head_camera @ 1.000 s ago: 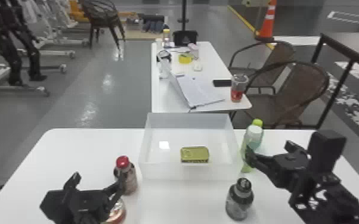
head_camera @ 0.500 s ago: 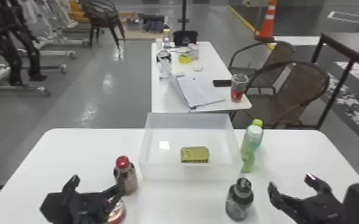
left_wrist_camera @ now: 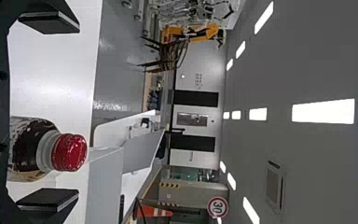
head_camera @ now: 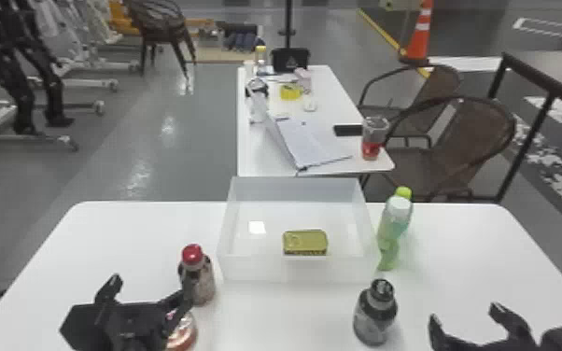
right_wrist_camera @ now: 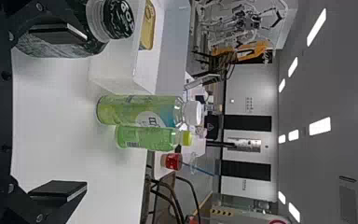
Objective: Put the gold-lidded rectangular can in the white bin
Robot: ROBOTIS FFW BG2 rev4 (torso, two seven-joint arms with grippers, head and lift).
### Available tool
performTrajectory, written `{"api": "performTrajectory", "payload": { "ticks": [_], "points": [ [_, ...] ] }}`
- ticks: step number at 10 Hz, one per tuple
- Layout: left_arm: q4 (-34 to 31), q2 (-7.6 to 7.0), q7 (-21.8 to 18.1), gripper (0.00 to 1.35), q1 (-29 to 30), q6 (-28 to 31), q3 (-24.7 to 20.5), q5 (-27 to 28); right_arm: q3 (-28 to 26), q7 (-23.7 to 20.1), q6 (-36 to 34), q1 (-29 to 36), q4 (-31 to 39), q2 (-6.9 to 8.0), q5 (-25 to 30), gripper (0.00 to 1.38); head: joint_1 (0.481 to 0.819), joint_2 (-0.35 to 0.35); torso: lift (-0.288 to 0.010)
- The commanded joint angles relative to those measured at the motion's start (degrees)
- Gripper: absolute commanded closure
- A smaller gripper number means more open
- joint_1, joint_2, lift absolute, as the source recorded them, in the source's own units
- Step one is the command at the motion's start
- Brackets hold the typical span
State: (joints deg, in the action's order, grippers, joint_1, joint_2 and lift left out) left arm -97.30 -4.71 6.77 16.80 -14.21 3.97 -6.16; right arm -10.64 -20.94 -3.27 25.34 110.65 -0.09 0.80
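The gold-lidded can [head_camera: 305, 242] lies flat inside the white bin [head_camera: 296, 270], right of its middle. In the head view my left gripper [head_camera: 147, 291] is at the front left, open, near the red-capped bottle. My right gripper [head_camera: 464, 317] stands open at the front right, well away from the bin. The left wrist view has the left gripper [left_wrist_camera: 49, 112] with its fingers wide apart and the red-capped bottle between and beyond them. In the right wrist view, the right gripper [right_wrist_camera: 58, 112] holds nothing; past it are the bin [right_wrist_camera: 116, 67] and the can [right_wrist_camera: 148, 25].
A red-capped bottle [head_camera: 196, 275] and a round reddish container [head_camera: 183, 332] stand left of the bin. A dark bottle [head_camera: 375, 312] is in front of its right side. Two green bottles [head_camera: 394, 224] stand close along its right wall. Another table [head_camera: 266, 158] lies behind.
My right arm has drawn back from beside the green bottles and the bin's right side, toward the front right edge. The left arm and the can have stayed where they were.
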Motion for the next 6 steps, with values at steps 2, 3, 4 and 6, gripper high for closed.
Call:
{"api": "performTrajectory", "payload": {
  "ticks": [2, 3, 4, 6],
  "points": [
    [-0.1, 0.14, 0.0, 0.07, 0.1, -0.1, -0.1, 0.3, 0.4, 2.0, 4.7, -0.1, -2.1, 0.14, -0.6, 0.18, 0.549, 0.0, -0.1],
    [-0.2, 0.14, 0.0, 0.07, 0.1, -0.1, -0.1, 0.4, 0.9, 2.0, 4.7, -0.5, -1.9, 0.14, 0.3, 0.18, 0.549, 0.0, -0.1],
    [-0.2, 0.14, 0.0, 0.07, 0.1, 0.0, -0.1, 0.4, 1.0, 2.0, 4.7, -0.6, -1.9, 0.14, 0.2, 0.18, 0.549, 0.0, -0.1],
    [-0.3, 0.05, 0.0, 0.07, 0.1, 0.0, -0.1, 0.5, 1.0, 2.2, 4.7, -0.6, -1.9, 0.14, -0.3, 0.18, 0.549, 0.0, -0.1]
  ]
}}
